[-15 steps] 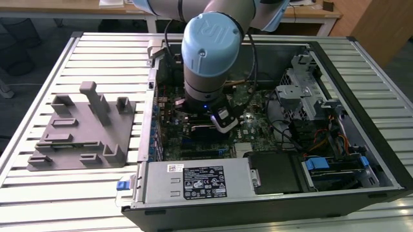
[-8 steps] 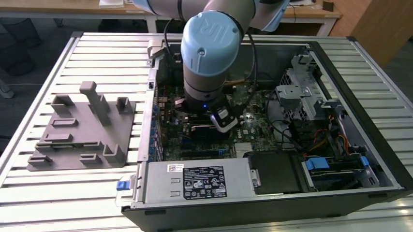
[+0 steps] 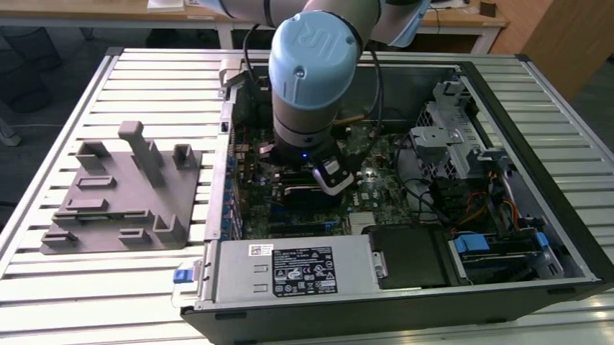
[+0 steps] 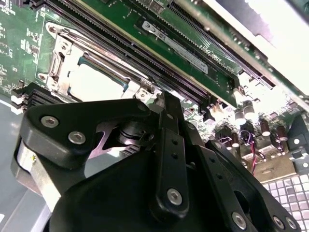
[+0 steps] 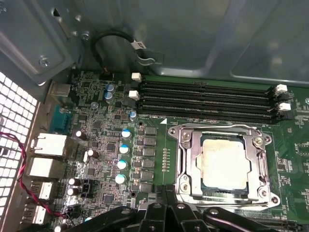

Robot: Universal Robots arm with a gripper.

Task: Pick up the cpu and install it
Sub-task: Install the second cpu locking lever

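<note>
Already the small square silvery-beige cpu (image 5: pixel 223 162) sits in its socket; the black gripper (image 5: pixel 166 189), fingers together and empty, could scrape the board.

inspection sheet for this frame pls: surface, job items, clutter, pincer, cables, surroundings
Surface: slatted metal table carrying an open computer case.
Job's things: cpu lies flat inside the socket frame on the motherboard; also seen in the second wrist view.
Clutter: grey fixture with upright posts at the exterior view's left, a green memory module in it.
Grippers: pincer close beside the socket, above the board, holding nothing visible.
Cables: black looped cable near the case wall; red and black wires by the rear ports.
Surroundings: wooden desks behind.
</note>
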